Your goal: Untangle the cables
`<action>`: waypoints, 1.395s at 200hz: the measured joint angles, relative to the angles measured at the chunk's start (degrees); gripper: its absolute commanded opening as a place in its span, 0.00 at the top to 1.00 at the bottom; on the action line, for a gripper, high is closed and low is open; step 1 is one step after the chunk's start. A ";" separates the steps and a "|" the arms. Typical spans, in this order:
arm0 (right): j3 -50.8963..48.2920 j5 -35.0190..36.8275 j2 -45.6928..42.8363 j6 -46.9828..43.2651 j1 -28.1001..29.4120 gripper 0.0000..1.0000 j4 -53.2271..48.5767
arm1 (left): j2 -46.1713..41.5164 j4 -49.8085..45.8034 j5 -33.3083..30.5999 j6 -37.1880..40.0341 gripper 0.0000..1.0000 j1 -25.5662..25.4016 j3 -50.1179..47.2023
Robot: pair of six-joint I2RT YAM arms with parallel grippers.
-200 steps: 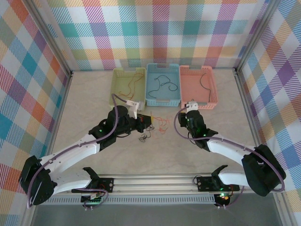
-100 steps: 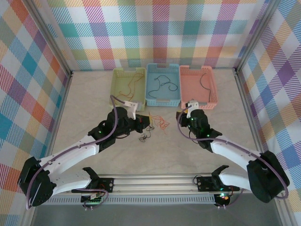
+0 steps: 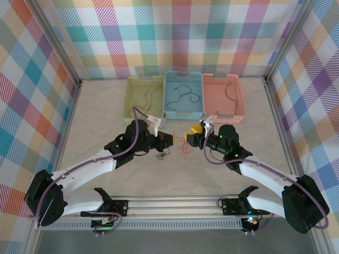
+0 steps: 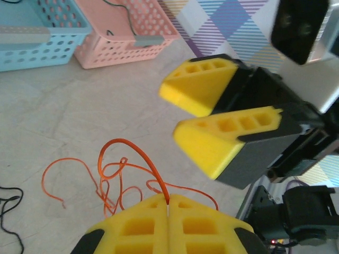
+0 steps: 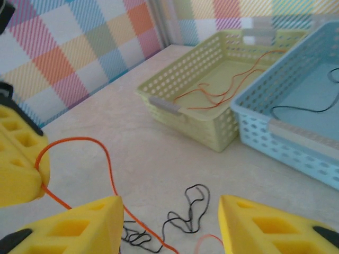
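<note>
The left end effector (image 4: 168, 212) is pressed together, pinching an orange cable (image 4: 133, 150) that arches up from loose loops on the tabletop (image 3: 106, 121). The right end effector (image 5: 169, 222) stands spread just beside it, holding nothing. If it closes off the strand or on several loops, a pull would likely tighten the knot or drag the nearby black cable (image 5: 186, 210). Behind, the green basket (image 5: 197, 123) holds sorted orange strands (image 5: 233, 90), the blue basket (image 5: 288, 148) black strands (image 5: 302, 110), and the pink basket (image 3: 241, 100) a single black strand (image 3: 229, 92).

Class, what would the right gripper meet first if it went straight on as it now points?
Likely the orange cable pinched by the left gripper; depth is unclear.
</note>
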 measured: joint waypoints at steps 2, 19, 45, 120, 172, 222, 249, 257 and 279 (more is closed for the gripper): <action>0.00 -0.26 0.13 -0.02 0.00 0.49 -0.02 | 0.00 0.04 0.22 0.02 1.00 -0.02 0.00; 0.02 -2.62 1.81 -0.31 0.33 0.50 -0.09 | 0.22 0.33 1.40 0.24 1.00 -0.31 0.00; 0.83 -5.46 3.74 -0.96 0.52 0.50 -0.28 | 0.26 0.57 2.58 0.48 1.00 -0.66 0.00; 4.28 -10.10 9.22 -1.70 1.88 0.51 -0.57 | 0.26 1.53 3.39 0.63 1.00 -0.72 0.00; 5.68 -9.70 12.04 -1.62 2.21 0.52 -1.55 | 0.37 1.62 4.26 0.61 1.00 -1.09 0.00; 6.80 -5.18 14.14 -0.98 2.21 0.52 -3.06 | 0.48 1.97 4.87 0.63 1.00 -1.79 0.17; 7.89 -2.05 14.84 -0.50 2.21 0.53 -4.61 | 0.13 1.97 4.63 0.63 1.00 -1.79 0.17; 8.26 -0.87 14.88 -0.33 2.21 0.53 -5.38 | -0.20 1.97 4.42 0.63 1.00 -1.79 0.17; 9.11 2.25 15.08 0.00 2.21 0.54 -6.82 | -1.42 2.01 4.13 0.66 1.00 -1.81 0.17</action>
